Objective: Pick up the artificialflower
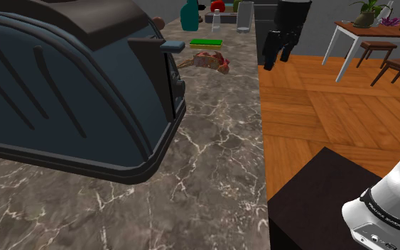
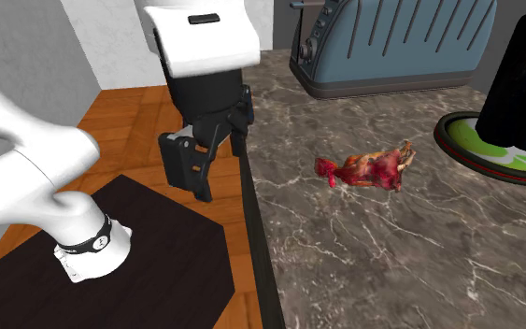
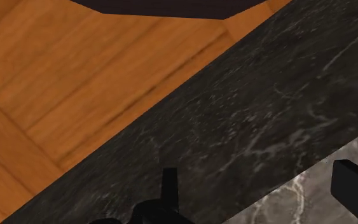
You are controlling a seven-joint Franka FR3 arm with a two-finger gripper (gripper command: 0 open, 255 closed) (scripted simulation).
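Note:
The artificial flower [image 1: 207, 60] [image 2: 368, 168] is a red and brown bunch lying flat on the marbled counter [image 1: 212, 156] [image 2: 391, 262]. In the shoulder view it lies just past the toaster's lever, and my black gripper [image 1: 277, 55] hangs to its right, past the counter's edge and over the wooden floor. In the second exterior view the gripper [image 2: 205, 154] hangs left of the flower, by the counter's edge and well apart from it. In the wrist view the gripper [image 3: 260, 191] is open with nothing between its fingers, over the counter's dark edge [image 3: 234, 108] and the floor.
A big blue-grey toaster [image 1: 63, 78] [image 2: 391, 42] fills the counter's near left in the shoulder view. Beyond the flower are a green flat thing [image 1: 207, 43], a teal bottle [image 1: 189, 15] and a glass [image 1: 244, 15]. A green plate [image 2: 480, 150] lies past the flower. My dark stand [image 2: 158, 262] sits below.

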